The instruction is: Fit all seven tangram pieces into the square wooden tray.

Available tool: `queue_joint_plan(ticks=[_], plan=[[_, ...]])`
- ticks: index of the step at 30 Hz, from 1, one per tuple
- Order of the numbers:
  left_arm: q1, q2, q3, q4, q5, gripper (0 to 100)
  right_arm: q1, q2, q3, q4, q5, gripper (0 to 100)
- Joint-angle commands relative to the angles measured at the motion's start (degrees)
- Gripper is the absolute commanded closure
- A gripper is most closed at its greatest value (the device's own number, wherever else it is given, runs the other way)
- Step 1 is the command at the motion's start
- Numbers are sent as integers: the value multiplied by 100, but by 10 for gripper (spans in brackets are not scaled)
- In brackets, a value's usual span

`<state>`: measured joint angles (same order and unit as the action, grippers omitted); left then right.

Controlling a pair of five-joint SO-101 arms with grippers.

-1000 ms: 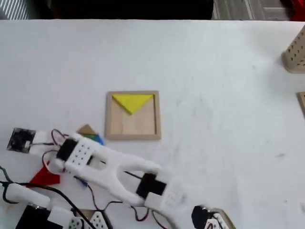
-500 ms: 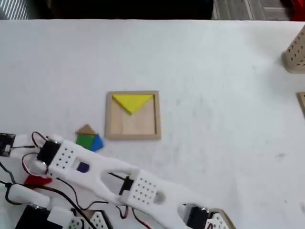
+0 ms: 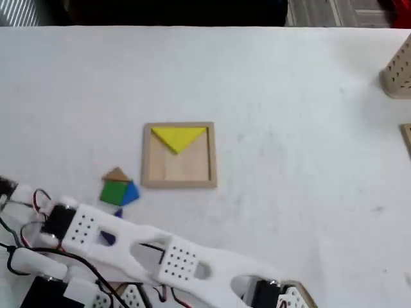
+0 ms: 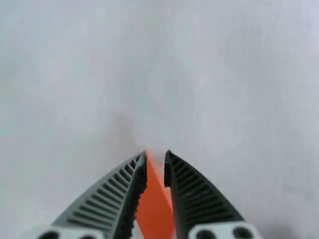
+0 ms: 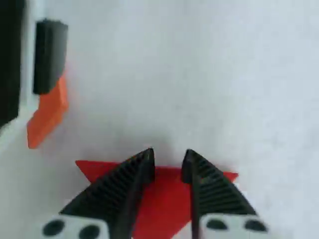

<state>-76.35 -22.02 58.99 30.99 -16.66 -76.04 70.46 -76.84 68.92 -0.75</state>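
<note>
Note the right gripper (image 5: 168, 155) poised over the red triangle (image 5: 162, 199), jaws narrowly parted and pinching nothing. Place that triangle flat on the table, well apart from the tray (image 3: 146, 157) at mid-table. Record the left gripper (image 4: 155, 157) pressed together on an orange piece (image 4: 154, 209), held near the red one. Judge the step in hand as pickup of the red triangle. Widen the jaws first, straddle an edge rather than the flat face, then close firmly. Keep clear of the orange piece. Seat below the yellow triangle (image 3: 178, 137) already in the tray.
</note>
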Motion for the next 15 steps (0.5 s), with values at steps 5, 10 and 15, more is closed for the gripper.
queue_joint_plan(ticks=[5,10,15], plan=[[4,-233,-53,-97,88,906,-154,699,-941,558,1398,938],[13,-233,-53,-88,88,906,-84,716,-1486,1877,2101,939],[57,-233,-44,-62,88,906,207,716,-1829,2756,2365,966]])
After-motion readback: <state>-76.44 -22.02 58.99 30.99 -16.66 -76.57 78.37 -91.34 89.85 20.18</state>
